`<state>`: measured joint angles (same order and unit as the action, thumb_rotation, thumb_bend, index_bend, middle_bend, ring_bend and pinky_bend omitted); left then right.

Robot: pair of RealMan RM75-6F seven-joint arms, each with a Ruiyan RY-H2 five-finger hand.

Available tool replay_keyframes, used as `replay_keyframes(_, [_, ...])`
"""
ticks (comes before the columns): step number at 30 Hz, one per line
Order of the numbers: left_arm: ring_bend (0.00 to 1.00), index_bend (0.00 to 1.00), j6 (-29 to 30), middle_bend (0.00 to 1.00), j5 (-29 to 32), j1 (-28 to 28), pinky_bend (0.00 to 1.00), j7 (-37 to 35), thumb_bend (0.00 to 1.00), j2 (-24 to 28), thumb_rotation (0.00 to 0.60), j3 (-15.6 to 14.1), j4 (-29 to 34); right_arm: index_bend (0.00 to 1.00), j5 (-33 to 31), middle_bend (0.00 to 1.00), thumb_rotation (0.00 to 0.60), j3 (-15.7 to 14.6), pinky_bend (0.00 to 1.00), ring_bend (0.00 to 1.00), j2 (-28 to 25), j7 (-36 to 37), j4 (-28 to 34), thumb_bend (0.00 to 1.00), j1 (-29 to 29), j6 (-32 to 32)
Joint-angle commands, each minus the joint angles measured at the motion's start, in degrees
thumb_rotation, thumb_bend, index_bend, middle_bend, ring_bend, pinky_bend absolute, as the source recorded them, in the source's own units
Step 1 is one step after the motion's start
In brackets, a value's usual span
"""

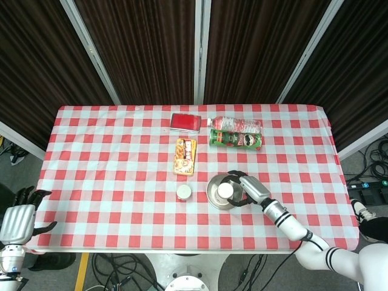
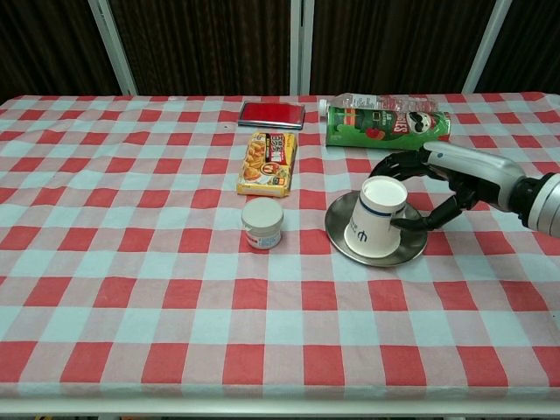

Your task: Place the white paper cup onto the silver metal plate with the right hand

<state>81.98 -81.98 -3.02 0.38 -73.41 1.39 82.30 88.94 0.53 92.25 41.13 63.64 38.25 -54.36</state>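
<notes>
Fingers of the right hand (image 2: 437, 179) grasp the upside-down white paper cup (image 2: 374, 217), which rests flat on the silver metal plate (image 2: 337, 234).

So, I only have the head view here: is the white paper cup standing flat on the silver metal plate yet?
Observer: Yes. The chest view shows the white paper cup standing straight, lower edge flat on the silver metal plate.
Operator: Are the fingers gripping it?
Observer: One of the fingers presses its side low down; the others curve round behind its top.
Operator: Any markings on it?
Observer: A blue band below its top and a small blue mark near its base.
</notes>
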Motion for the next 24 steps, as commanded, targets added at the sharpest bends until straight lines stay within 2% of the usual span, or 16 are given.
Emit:
replay_keyframes(1, [0.1, 0.25, -0.06, 0.23, 0.12, 0.06, 0.09, 0.07, 0.1, 0.05, 0.6, -0.03, 0.12, 0.5, -2.87, 0.33, 0.6, 2.3, 0.1, 0.11, 1.83, -1.66, -3.0, 0.3, 0.58, 1.4])
replay_keyframes(5, [0.1, 0.25, 0.09, 0.23, 0.28, 0.23, 0.09, 0.0, 0.1, 0.14, 0.6, -0.01, 0.27, 0.5, -2.45, 0.33, 0.6, 2.24, 0.1, 0.11, 2.34, -0.97, -3.14, 0.3, 0.78, 1.24])
replay_keyframes(11, [0.1, 0.25, 0.07, 0.23, 0.08, 0.15, 0.09, -0.01, 0.09, 0.22, 0.6, -0.03, 0.18, 0.5, 2.3, 0.33, 0.6, -1.44, 0.1, 0.11, 0.09, 1.59, -0.29, 0.3, 0.21, -1.19])
replay_keyframes(19, [0.1, 0.25, 0.32, 0.23, 0.22, 0.43, 0.09, -0.13, 0.09, 0.33, 0.6, -0.07, 0.37, 0.5, -2.15, 0.33, 0.6, 1.85, 0.1, 0.11, 2.72, -0.12, -4.36, 0.31, 0.87, 0.91])
replay_keyframes(24, [0.1, 0.25, 0.54, 0.23, 0.17, 0.53, 0.09, -0.32, 0.1, 0.22, 0.6, -0.03, 0.27, 0.5, 1.01, 0.33, 0.6, -0.36, 0.1, 0.12, 1.63, 0.94, -1.92, 0.31, 0.3, -1.37])
